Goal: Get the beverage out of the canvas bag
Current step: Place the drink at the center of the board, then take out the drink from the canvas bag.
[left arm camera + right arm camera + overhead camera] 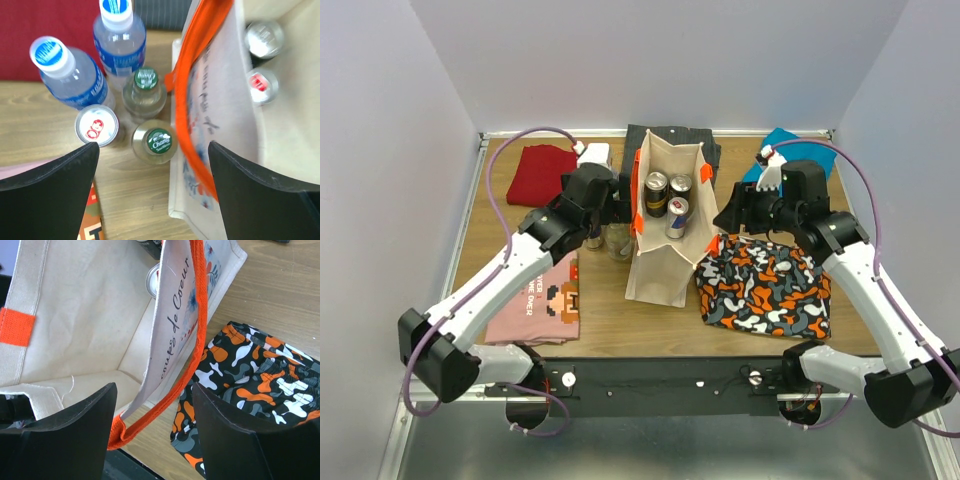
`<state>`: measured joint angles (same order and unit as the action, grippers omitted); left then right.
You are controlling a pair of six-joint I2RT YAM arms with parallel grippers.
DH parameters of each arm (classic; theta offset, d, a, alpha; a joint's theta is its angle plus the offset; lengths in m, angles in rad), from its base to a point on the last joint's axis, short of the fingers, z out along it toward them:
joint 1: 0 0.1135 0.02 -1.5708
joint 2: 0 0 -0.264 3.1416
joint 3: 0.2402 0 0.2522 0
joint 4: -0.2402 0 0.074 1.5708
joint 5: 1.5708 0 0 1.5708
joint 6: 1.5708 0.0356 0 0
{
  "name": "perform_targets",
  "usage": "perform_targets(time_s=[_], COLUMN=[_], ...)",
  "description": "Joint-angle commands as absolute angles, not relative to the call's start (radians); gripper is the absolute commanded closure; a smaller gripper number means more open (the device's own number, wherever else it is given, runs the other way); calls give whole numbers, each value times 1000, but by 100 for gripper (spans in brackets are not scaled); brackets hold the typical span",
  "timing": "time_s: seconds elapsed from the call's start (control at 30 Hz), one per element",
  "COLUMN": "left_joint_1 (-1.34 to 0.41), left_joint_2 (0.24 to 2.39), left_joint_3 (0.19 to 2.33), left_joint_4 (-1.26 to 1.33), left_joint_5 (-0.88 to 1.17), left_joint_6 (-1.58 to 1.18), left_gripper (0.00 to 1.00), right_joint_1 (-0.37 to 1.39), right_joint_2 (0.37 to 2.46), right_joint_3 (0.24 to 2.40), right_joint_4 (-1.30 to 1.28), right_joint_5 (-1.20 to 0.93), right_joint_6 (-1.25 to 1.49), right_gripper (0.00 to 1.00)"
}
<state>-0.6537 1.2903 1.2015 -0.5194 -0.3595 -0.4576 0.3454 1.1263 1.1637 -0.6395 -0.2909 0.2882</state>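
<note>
Left pincer [152, 147]: wide apart, hovering directly above a green-capped bottle [159, 141] on the counter [40, 115]. Right pincer [154, 390]: parted, astride a side wall of the canvas bag [90, 315] and its orange strap [200, 315].

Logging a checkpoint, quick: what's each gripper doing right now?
Left gripper: open, holding nothing.
Right gripper: open, a wall of the canvas bag between its jaws, not clamped.

The canvas bag [660, 270] is showing beige with printed lettering and flowers and bright orange straps [201, 315]. A cloth [765, 285] is showing orange, black, grey and white blotches. A shirt [540, 172] is showing solid red.
</note>
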Motion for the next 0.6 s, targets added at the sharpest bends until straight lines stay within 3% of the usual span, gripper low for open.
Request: perform_targets(time_s=[0.0, 0.57], left_joint_1=[-650, -670], left_joint_2=[1215, 1201], left_joint_3=[1302, 1503], left_joint_4=[-575, -629], left_joint_5=[-362, -189], left_joint_6=[-453, -410], left_gripper=[1, 1], right_joint_1=[347, 347], right_joint_2=[1101, 1045], right_joint_3=[1141, 1115], right_joint_4=[-652, -658], right_joint_5=[-265, -219], right_joint_6=[307, 305], right_gripper=[30, 27])
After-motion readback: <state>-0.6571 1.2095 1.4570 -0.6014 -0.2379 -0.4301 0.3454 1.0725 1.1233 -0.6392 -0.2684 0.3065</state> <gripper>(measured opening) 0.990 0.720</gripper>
